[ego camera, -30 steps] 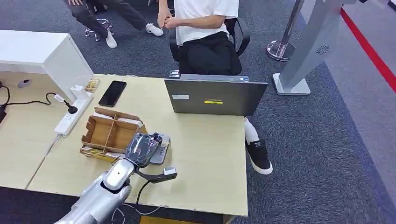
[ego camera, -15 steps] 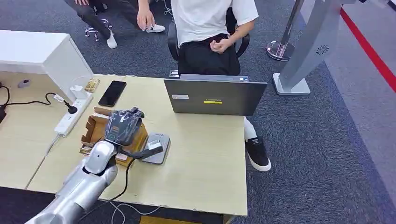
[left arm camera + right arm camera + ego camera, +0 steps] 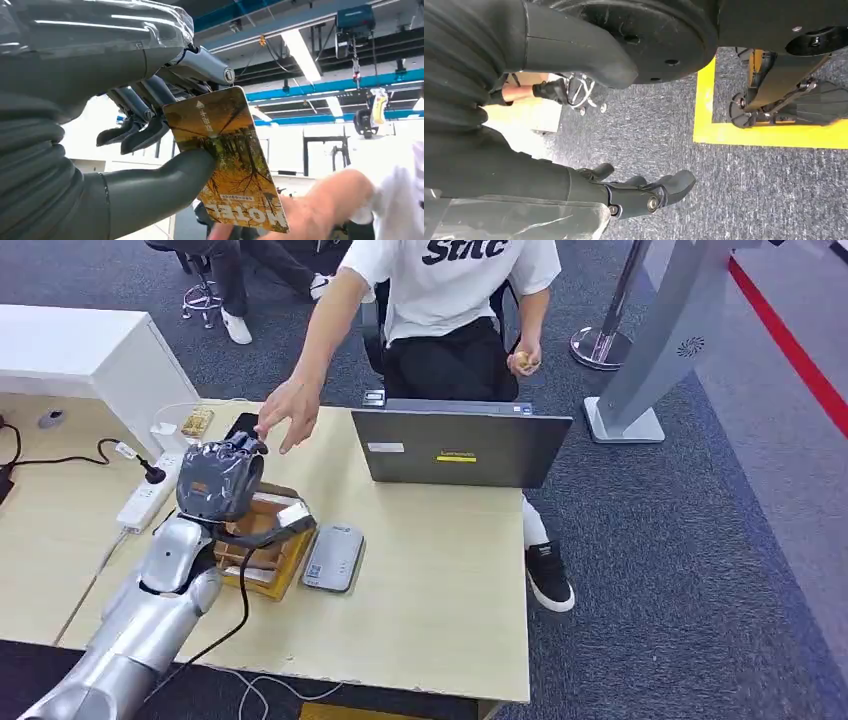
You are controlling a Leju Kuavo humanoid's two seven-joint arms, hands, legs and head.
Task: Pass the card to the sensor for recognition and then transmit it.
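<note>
Meanwhile, at a pale wooden table [image 3: 430, 590], a card [image 3: 225, 160] is held up by the robot's left hand [image 3: 220, 480], raised above a cardboard box [image 3: 262, 545] w/ dividers. Seen from the left wrist, the card, an orange-and-brown print w/ "HOTEL" lettering, is pinched between the thick grey thumb [image 3: 165, 185] and the darker fingers [image 3: 145, 132], the rest of the fingers being curled behind it. A person's hand [image 3: 288, 412] is stretched out towards the robot's hand from across the table, fingers spread, just beside it; in the wrist view the same hand [image 3: 310, 205] is seen blurred at the card's lower edge, and whether the two are touching cannot be told.

A flat grey sensor [image 3: 334, 557] is lying on the table just beside the box, apart from the card. Behind it a grey laptop [image 3: 460, 445] is stood open, its back turned to the robot, w/ the person seated in a chair beyond it. A black phone [image 3: 243, 423] and a white power strip [image 3: 150, 490] are lying near the table's far left edge.

The right hand [image 3: 634, 192] is hung over grey carpet [image 3: 749, 195] marked w/ yellow tape [image 3: 769, 135], fingers loosely curled, nothing held in it.
</note>
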